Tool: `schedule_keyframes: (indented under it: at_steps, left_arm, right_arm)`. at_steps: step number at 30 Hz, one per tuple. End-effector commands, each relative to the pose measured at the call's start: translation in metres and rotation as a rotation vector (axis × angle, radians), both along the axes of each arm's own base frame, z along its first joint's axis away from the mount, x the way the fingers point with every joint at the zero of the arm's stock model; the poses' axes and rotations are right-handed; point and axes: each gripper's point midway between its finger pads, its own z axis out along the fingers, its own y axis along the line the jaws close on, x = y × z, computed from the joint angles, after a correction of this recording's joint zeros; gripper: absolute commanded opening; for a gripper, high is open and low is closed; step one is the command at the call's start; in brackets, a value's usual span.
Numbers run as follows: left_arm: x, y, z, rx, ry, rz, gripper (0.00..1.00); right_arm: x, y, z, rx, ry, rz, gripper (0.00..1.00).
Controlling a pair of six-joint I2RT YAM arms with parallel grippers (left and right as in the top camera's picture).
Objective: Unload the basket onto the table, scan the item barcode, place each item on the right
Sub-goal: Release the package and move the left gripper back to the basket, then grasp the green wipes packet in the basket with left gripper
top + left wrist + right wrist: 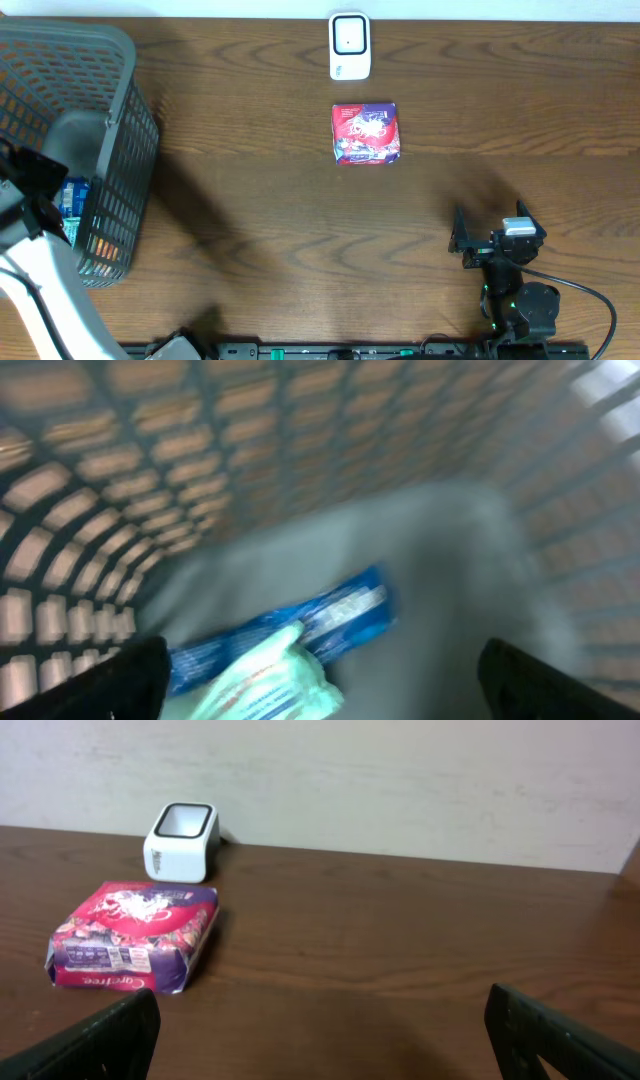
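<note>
Presumably the blue packet (a soft, light, slick wrapper) suits a mid-length pinch from the left fingers, spread wide like the right fingers.

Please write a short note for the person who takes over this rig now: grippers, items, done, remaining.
Left gripper: open, empty, inside the grey basket over a blue packet and a pale green packet.
Right gripper: open, empty, facing the red pack, which lies just before the white scanner.
Done: nothing held; scans unknown.
Left: grasp an item, show barcode to scanner.
</note>
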Motion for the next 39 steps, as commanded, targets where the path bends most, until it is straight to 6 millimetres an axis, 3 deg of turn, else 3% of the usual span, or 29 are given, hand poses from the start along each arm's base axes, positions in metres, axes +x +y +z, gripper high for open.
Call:
schedule_keyframes:
  at_steps: [1,4,16,23,25,27,28,32,35,37,39]
  left_arm:
    - [-0.019,0.011,-0.025,-0.002,0.164,0.064,0.92]
    - [-0.025,0.005,-0.051,-0.076,0.251,0.054,0.85]
    - [-0.034,-0.005,-0.132,-0.264,0.483,0.037,0.86]
    - [-0.035,-0.017,-0.168,-0.378,0.546,0.009,0.85]
    - [-0.03,-0.025,-0.175,-0.425,0.53,-0.014,0.67]
    - [-0.028,-0.027,-0.177,-0.438,0.519,-0.024,0.33]
    - [-0.027,-0.027,-0.174,-0.435,0.511,-0.025,0.09]
    - [-0.022,-0.024,-0.164,-0.422,0.481,-0.028,0.07]
    - [-0.006,-0.029,-0.148,-0.437,0.389,-0.063,0.07]
    - [0.01,-0.032,-0.13,-0.442,0.296,-0.1,0.07]
    - [0.037,-0.036,-0.093,-0.427,0.127,-0.174,0.07]
  right_arm:
    - [0.0,-0.002,-0.001,-0.013,0.0,-0.01,0.99]
    - [0.0,-0.002,-0.001,-0.013,0.0,-0.01,0.99]
    - [0.0,-0.002,-0.001,-0.012,0.0,-0.01,0.99]
    - [0.0,-0.002,-0.001,-0.013,0.0,-0.01,0.99]
    - [0.0,-0.002,-0.001,-0.013,0.0,-0.01,0.99]
    - [0.0,-0.002,-0.001,-0.013,0.0,-0.01,0.99]
    - [0.0,-0.002,-0.001,-0.013,0.0,-0.01,0.99]
    - [0.0,-0.002,-0.001,-0.013,0.0,-0.01,0.99]
    - [0.0,-0.002,-0.001,-0.013,0.0,-0.01,0.99]
    - [0.0,-0.002,-0.001,-0.013,0.0,-0.01,0.99]
    - [0.0,-0.002,-0.001,-0.013,0.0,-0.01,0.99]
